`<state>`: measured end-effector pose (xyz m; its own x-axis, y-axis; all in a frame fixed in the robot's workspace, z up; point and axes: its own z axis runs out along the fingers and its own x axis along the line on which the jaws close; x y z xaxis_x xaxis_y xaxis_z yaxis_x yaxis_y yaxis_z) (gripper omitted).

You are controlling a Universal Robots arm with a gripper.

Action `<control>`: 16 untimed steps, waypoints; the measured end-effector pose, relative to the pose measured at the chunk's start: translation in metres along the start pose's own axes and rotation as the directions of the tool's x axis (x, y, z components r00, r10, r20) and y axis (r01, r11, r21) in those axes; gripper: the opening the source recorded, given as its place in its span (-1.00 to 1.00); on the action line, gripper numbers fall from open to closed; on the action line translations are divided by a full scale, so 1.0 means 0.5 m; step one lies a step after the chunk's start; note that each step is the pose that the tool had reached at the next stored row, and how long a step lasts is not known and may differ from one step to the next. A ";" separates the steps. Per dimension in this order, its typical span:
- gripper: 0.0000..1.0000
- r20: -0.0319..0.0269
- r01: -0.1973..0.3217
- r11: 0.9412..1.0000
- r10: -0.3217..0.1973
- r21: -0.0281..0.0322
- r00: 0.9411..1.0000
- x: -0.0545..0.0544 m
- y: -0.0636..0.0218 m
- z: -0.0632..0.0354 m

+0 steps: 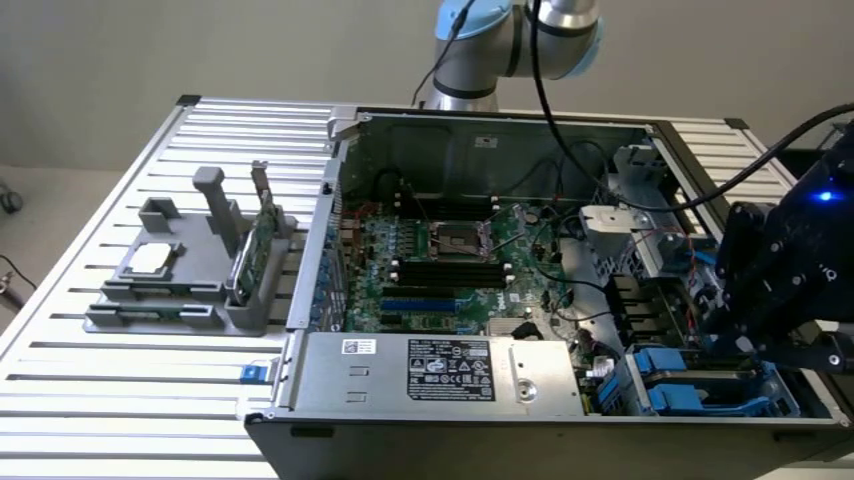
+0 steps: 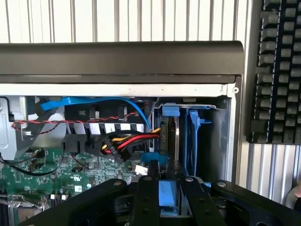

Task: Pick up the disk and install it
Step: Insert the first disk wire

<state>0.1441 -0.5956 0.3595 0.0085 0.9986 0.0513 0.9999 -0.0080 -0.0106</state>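
We are looking at an open computer case (image 1: 534, 330) lying on a slatted metal desk (image 1: 120, 400), with its motherboard (image 1: 441, 260) facing up and a silver power supply (image 1: 441, 370) sitting along the case's near side. The robot arm (image 1: 781, 260) is hanging over the corner of the case at the exterior view's right, above the drive bays. In the wrist view, the end effector (image 2: 168, 197) is sitting low over a blue-railed bay; its two dark fingers (image 2: 146, 197) are standing narrowly apart, flanking a blue strip between them. We cannot tell whether they are gripping it or just clearing it.

The disk (image 2: 170, 136) is sitting on edge inside the bay, framed by its blue rails (image 2: 194, 136), just beyond the fingertips and beside a bundle of red, yellow and black cables (image 2: 127, 141). In the exterior view, the blue bay hardware (image 1: 681, 385) is showing under the arm, near the case's front corner.

Toward the desk's far side at the exterior view's left, a grey parts holder (image 1: 187, 270) is carrying a small silver chip (image 1: 151, 258) and an upright green circuit card (image 1: 254, 255). A black keyboard (image 2: 277, 70) is lying beside the case.
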 end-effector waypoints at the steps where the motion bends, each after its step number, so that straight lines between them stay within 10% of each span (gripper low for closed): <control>1: -0.50 0.000 0.000 1.000 0.000 0.000 1.000 0.000 -0.003 -0.007; 11: -0.67 0.000 0.000 1.000 0.000 0.001 1.000 0.003 -0.076 -0.019; 16: -0.79 -0.001 0.000 1.000 0.000 0.001 1.000 0.004 -0.083 -0.019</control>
<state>0.1027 -0.5937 0.3696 0.0085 0.9986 0.0526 0.9999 -0.0079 -0.0114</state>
